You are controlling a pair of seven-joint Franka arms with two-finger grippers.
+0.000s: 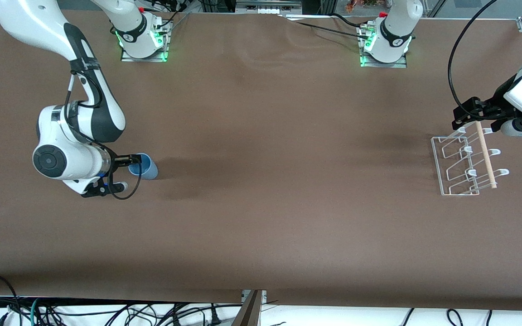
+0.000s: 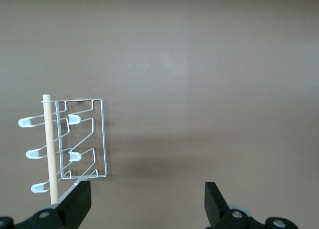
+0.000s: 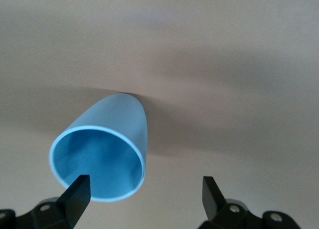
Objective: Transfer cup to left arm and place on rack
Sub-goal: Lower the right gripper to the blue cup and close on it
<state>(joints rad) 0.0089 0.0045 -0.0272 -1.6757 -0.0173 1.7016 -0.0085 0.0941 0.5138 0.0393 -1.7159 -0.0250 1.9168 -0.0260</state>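
Cup (image 3: pixel 102 152) stands upright on the surface (image 1: pixel 261 217), rim toward my right claw (image 3: pixel 144 196), which is spread with one finger at the rim, ready to pinch. My left claw (image 2: pixel 147 206) waits spread above the rack (image 2: pixel 79 142), placed for the hand-off.

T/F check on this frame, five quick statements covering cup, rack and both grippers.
1. The cup stands on the table at the right arm's end. True.
2. The right gripper is shut on the cup. False: its fingers are open, one at the rim, the other clear of the cup.
3. The left gripper holds the cup. False: it is open and empty, over the rack.
4. A dowel lies across the rack. True.
5. A cup hangs on the rack. False: its hooks are bare.
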